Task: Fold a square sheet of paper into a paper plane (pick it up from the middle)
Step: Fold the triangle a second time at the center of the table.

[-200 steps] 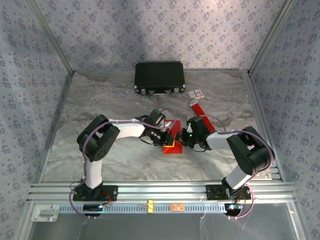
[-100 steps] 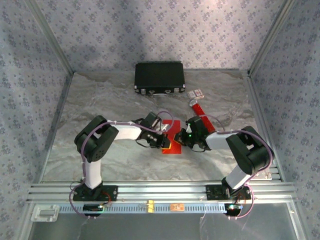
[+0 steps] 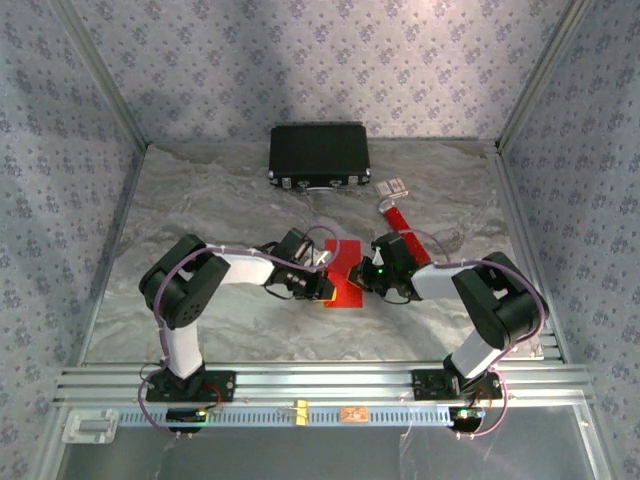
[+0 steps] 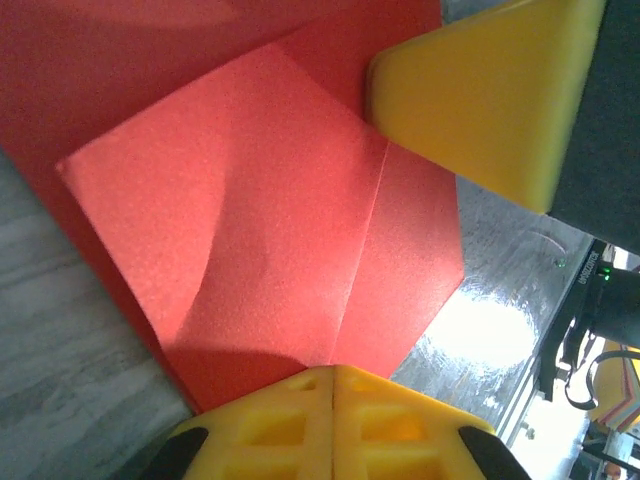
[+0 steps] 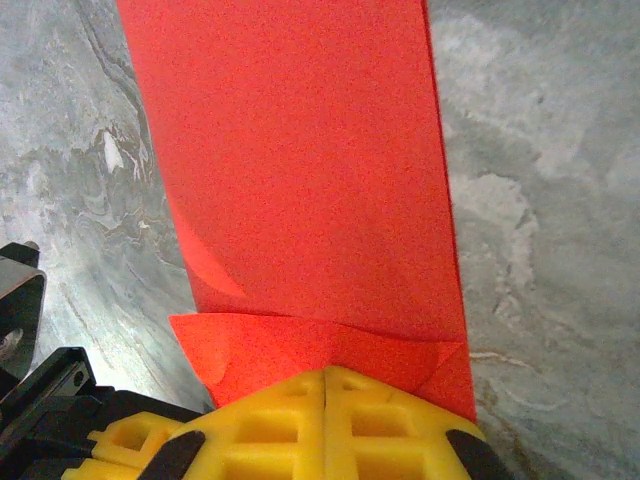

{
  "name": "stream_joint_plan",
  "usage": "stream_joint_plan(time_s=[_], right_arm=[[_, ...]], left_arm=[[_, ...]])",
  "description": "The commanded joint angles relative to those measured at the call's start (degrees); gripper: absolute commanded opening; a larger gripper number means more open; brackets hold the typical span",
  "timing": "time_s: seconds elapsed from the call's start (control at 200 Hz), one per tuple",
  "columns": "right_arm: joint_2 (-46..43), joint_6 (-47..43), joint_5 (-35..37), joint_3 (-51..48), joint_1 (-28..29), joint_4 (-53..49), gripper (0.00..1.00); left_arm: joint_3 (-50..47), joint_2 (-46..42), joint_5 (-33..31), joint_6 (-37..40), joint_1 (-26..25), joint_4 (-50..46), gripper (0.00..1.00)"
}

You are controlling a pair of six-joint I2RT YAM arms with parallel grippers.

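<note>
The square sheet of paper (image 3: 348, 270) lies flat on the table's middle as a bright red creased shape. In the left wrist view the paper (image 4: 260, 220) shows two flaps folded in to a centre crease. My left gripper (image 3: 327, 285) is shut, and its tips (image 4: 333, 372) rest on the paper's near edge at that crease. A yellow finger (image 4: 470, 90) of the other arm sits on the far corner. My right gripper (image 3: 368, 272) is shut, its tips (image 5: 325, 372) down on a folded strip of the paper (image 5: 300, 160). The paper plane is not finished yet.
A black case (image 3: 318, 155) stands at the back of the marbled table (image 3: 200, 210). A red tube with a white end (image 3: 395, 212) lies behind the right arm, with a small white card (image 3: 393, 186) beyond it. Patterned walls close in three sides.
My left gripper has slid toward the near left edge of the paper and lowered onto it. The paper now lies flatter and more of it shows. The right gripper has hardly moved.
</note>
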Motion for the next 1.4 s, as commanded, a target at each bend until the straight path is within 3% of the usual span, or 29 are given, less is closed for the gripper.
stream_joint_plan(time_s=[0.0,0.36,0.67,1.074,1.394], right_arm=[[1.99,-0.23,3.30,-1.27,-0.05,-5.23,0.01],[1.62,-0.14,3.45,-1.18,-0.05,-5.31,0.01],[1.48,-0.19,3.64,-1.34,-0.05,-5.49,0.01],[1.81,0.03,3.81,-2.01,-0.01,-5.13,0.01],[2.34,-0.14,3.47,-1.74,-0.08,-4.81,0.01]], left_arm=[[-3.08,-1.09,-2.93,1.20,0.37,-5.86,0.06],[-1.81,-9.09,-2.43,-3.45,0.33,-1.14,0.06],[1.77,-2.58,3.88,-3.18,-0.33,-1.18,0.07],[-1.52,0.24,-0.66,2.64,-0.61,-8.72,0.07],[-4.64,-1.60,3.26,1.88,1.08,-6.03,0.08]])
